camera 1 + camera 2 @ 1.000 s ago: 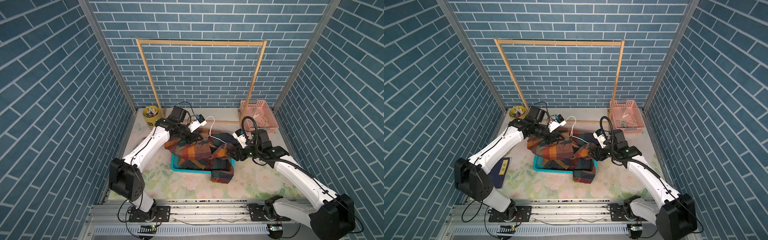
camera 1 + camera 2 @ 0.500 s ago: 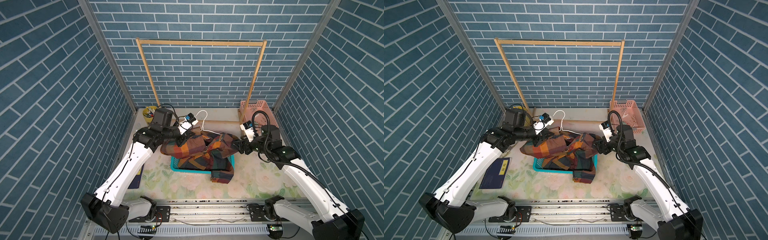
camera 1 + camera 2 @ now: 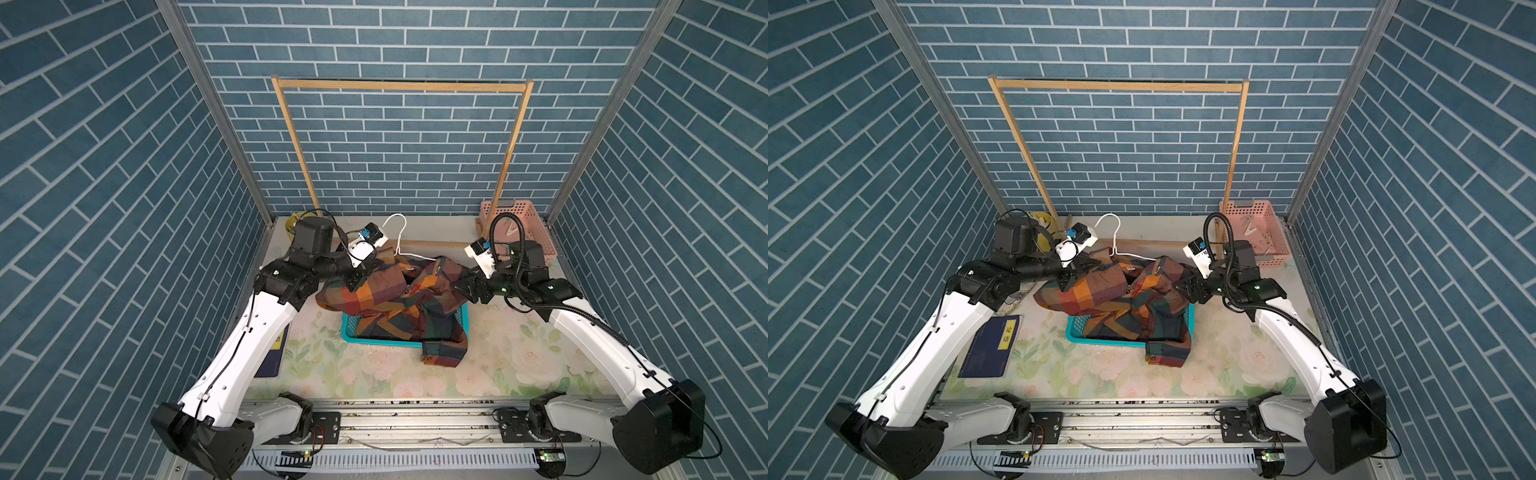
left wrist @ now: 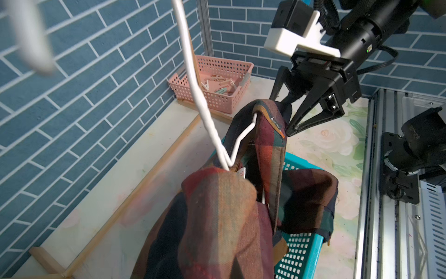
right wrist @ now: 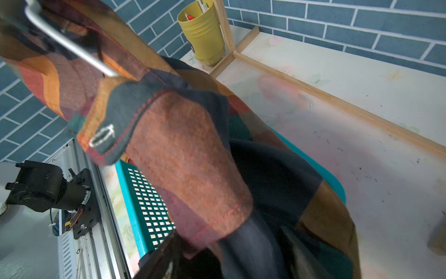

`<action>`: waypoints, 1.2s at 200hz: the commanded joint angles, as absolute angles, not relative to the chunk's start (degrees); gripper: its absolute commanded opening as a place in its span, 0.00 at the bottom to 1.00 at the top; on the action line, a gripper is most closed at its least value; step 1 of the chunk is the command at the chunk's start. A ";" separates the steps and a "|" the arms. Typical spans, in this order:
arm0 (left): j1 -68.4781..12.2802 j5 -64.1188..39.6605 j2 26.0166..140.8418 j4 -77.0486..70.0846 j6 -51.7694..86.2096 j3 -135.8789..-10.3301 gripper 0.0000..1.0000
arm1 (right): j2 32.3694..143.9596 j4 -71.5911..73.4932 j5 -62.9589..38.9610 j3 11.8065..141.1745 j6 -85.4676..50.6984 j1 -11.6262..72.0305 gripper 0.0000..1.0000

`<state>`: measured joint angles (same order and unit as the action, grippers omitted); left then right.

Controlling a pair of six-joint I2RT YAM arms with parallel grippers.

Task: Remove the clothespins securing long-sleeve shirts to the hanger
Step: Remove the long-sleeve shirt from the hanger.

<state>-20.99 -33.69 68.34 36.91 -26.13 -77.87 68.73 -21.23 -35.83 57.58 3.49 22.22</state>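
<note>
The plaid long-sleeve shirt [image 3: 386, 291] [image 3: 1100, 291] hangs bunched between my two grippers, above a teal basket [image 3: 353, 336]. The white wire hanger [image 3: 400, 243] [image 4: 193, 79] runs into its collar, hook pointing up and back. My left gripper [image 3: 365, 270] is shut on the shirt's left shoulder; cloth [image 4: 224, 205] hides its jaws in the left wrist view. My right gripper [image 4: 281, 116] [image 3: 459, 286] is open, and its fingers straddle the far shoulder fold. I see no clothespins on the shirt.
A pink basket [image 3: 536, 232] [image 4: 217, 72] at the back right holds several clothespins. A yellow cup [image 5: 205, 36] stands at the back left by the wooden rack [image 3: 399, 85]. A blue book [image 3: 992, 349] lies front left. One shirt sleeve trails over the teal basket's front edge.
The left arm has drawn the hanger and shirt shoulder leftward and back, stretching the shirt wider. The right gripper has risen a little at the same shoulder and its fingers are still open.
</note>
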 commanded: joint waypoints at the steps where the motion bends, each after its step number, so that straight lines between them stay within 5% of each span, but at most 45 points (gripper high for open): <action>1: -19.53 -35.55 67.45 34.13 -24.96 -78.88 0.00 | 68.03 -20.13 -38.20 57.16 5.00 22.11 0.37; 20: -19.26 -35.86 67.25 34.06 -24.97 -78.97 0.00 | 68.20 -19.69 -36.65 57.20 4.66 22.07 0.08; 33: -19.02 -35.77 67.13 33.83 -24.80 -78.75 0.00 | 68.03 -19.40 -35.42 57.02 4.52 21.99 0.00; 240: -12.48 -29.78 55.61 7.21 -9.00 -68.16 0.00 | 64.10 -0.75 -27.25 34.21 -18.53 25.31 0.00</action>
<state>-14.85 -35.53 58.57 19.27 -12.03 -66.26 65.36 2.74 -31.90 37.76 -14.11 25.69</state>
